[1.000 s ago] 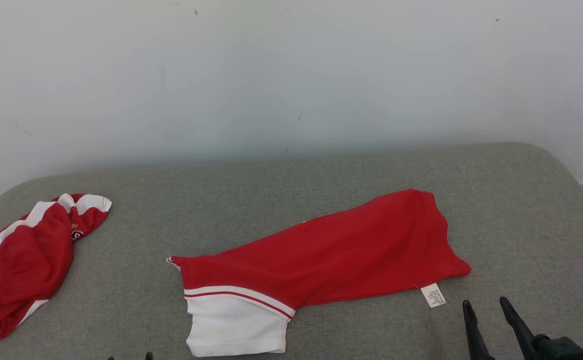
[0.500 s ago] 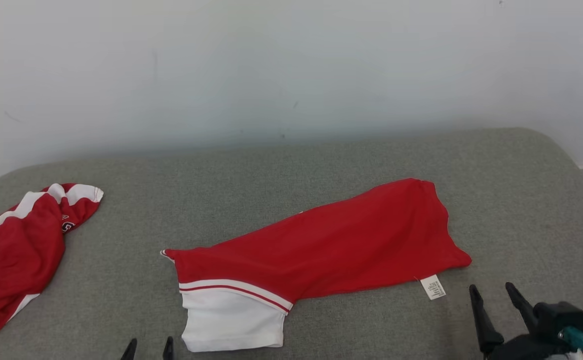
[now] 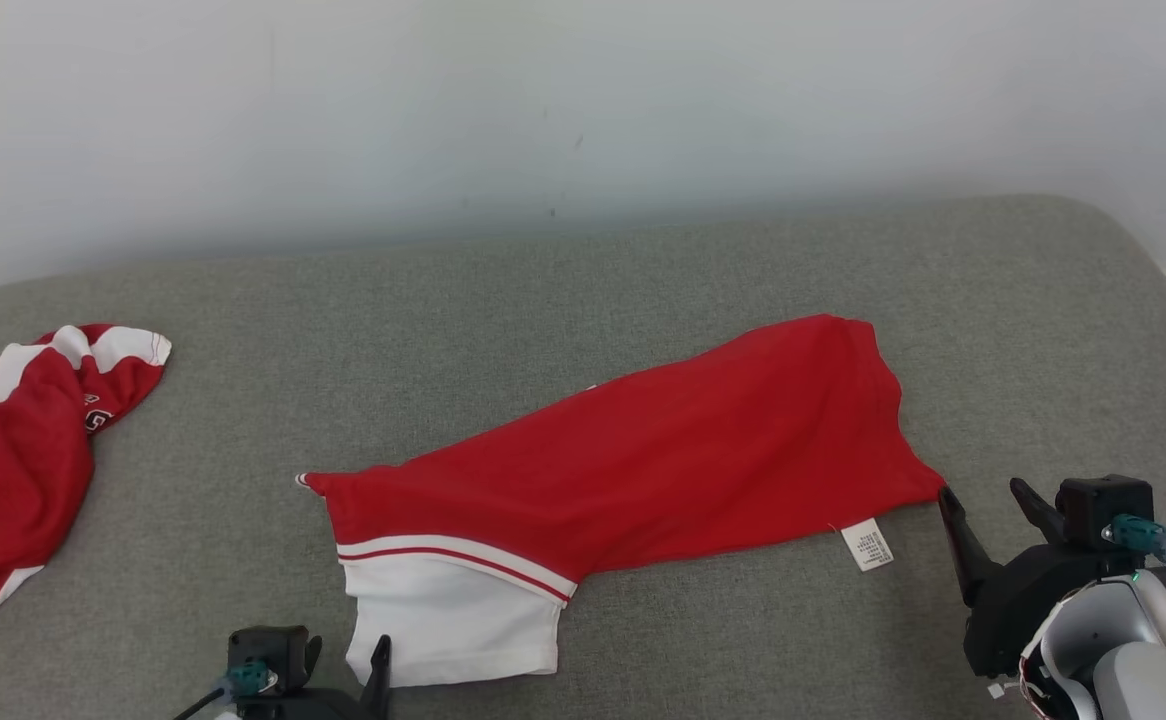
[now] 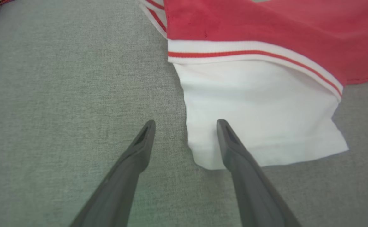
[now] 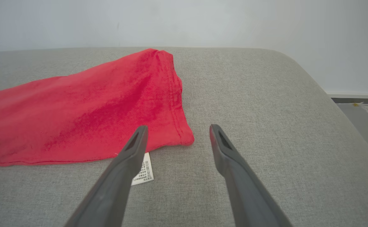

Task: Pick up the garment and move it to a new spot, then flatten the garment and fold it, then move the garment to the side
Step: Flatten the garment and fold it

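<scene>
A red-and-white garment (image 3: 643,470) is lying slantwise across the middle of a grey upholstered surface (image 3: 583,290). The left gripper (image 4: 185,122) is hovering wide open, empty, at its white corner. The right gripper (image 5: 176,126), equally wide, is flanking the red hem corner (care label (image 5: 143,172) beside it). The head view is showing a crumpled red garment (image 3: 13,470) far left.

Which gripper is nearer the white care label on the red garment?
Right. The right gripper is just right of the label; the left gripper is at the white end of the garment.
</scene>
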### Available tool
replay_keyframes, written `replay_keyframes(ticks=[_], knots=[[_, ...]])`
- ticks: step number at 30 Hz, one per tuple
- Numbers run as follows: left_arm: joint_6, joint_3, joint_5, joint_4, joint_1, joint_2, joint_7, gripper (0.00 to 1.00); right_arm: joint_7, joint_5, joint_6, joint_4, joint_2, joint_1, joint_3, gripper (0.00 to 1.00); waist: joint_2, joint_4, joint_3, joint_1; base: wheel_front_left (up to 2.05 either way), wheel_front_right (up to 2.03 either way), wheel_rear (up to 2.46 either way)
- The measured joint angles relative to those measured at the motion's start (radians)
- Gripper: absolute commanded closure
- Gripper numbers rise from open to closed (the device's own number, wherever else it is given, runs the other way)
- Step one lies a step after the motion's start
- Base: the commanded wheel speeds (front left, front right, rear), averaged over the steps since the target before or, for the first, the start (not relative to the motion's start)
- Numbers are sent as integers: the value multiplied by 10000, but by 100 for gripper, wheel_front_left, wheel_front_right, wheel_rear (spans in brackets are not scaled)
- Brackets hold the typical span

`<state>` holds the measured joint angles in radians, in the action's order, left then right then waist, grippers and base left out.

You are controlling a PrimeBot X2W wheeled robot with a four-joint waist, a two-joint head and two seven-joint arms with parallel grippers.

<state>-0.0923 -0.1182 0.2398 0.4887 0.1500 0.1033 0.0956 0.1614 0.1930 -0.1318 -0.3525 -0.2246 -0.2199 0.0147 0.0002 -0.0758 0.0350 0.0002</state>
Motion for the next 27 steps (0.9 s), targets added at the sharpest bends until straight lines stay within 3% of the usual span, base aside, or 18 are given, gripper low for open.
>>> replay_keyframes(ticks=[8, 9, 10, 11, 12, 15, 17, 24, 26, 27], knots=[[42, -307, 23, 142, 193, -56, 736, 0, 456, -111, 0, -802, -178, -592, -142, 0, 0, 5, 392, 0, 0, 0, 0], [42, -336, 23, 111, 203, -59, 744, 8, 508, -127, 0, -934, -190, -697, -159, 0, 0, 17, 443, -1, 0, 0, 0], [42, -368, 23, 79, 216, -59, 798, 32, 506, -146, 0, -1070, -196, -810, -165, 0, 0, 33, 496, -2, 0, 0, 0], [44, -391, 21, 35, 228, -59, 823, 36, 514, -167, 0, -1197, -201, -935, -165, 0, -1, 51, 549, -2, 0, 0, 0], [46, -407, 21, -13, 239, -56, 836, 35, 581, -184, 0, -1348, -201, -1069, -167, 0, -1, 70, 604, -2, 0, 0, 0], [44, -489, 17, -148, 264, -42, 905, 10, 673, -303, 0, -1810, -240, -1374, -293, 0, 0, 148, 775, -1, 0, 0, 0], [40, -573, 8, -236, 290, -40, 909, 3, 686, -357, 0, -2117, -251, -1552, -441, 0, 0, 221, 876, -2, 0, 0, 0], [-38, -825, 6, -514, 347, -38, 941, 6, 598, -405, 0, -3041, -209, -2165, -644, 0, -1, 525, 1208, -2, 0, 0, 0], [-44, -876, 8, -583, 373, -33, 999, 18, 669, -311, 0, -3296, -186, -2329, -587, 0, -2, 594, 1309, -2, 0, 0, 0], [-42, -892, 13, -610, 383, -29, 1016, 34, 677, -268, 0, -3405, -184, -2394, -546, 0, -2, 628, 1355, -2, 0, 0, 0]])
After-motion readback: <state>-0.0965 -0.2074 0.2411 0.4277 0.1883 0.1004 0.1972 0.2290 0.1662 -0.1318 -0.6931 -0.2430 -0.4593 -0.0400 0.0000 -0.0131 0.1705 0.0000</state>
